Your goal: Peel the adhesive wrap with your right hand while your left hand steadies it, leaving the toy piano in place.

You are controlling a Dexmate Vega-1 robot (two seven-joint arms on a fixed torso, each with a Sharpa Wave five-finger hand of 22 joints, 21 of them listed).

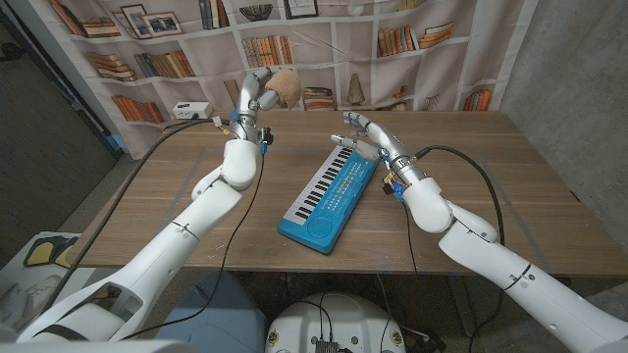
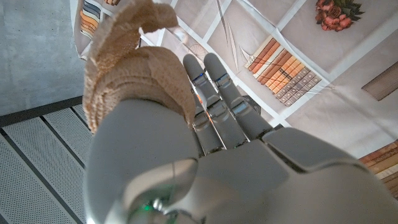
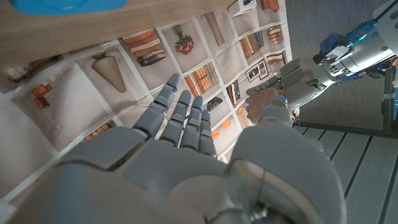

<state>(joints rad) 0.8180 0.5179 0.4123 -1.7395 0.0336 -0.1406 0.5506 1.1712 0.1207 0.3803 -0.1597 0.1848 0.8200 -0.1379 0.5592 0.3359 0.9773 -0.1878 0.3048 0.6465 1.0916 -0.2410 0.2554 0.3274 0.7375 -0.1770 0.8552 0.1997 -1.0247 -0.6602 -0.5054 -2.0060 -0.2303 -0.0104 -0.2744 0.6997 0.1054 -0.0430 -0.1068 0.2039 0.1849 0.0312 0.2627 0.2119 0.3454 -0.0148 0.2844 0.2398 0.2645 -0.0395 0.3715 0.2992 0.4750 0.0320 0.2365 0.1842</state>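
Note:
The blue toy piano (image 1: 329, 196) lies slantwise on the wooden table (image 1: 491, 186), its keys facing my left side. My left hand (image 1: 253, 96) is raised above the table's far edge and holds a crumpled tan wad of adhesive wrap (image 1: 283, 86). In the left wrist view the wrap (image 2: 134, 62) bunches against my left hand (image 2: 224, 118). My right hand (image 1: 365, 132) hovers at the piano's far end with its fingers spread and nothing in it. The right wrist view shows my right hand (image 3: 183, 134) open, a strip of the piano (image 3: 62, 5), and my left hand (image 3: 297, 84) beyond.
A backdrop printed with bookshelves (image 1: 412, 49) hangs behind the table. Black cables (image 1: 461, 157) run along both arms onto the tabletop. Bare wood lies to the left and right of the piano.

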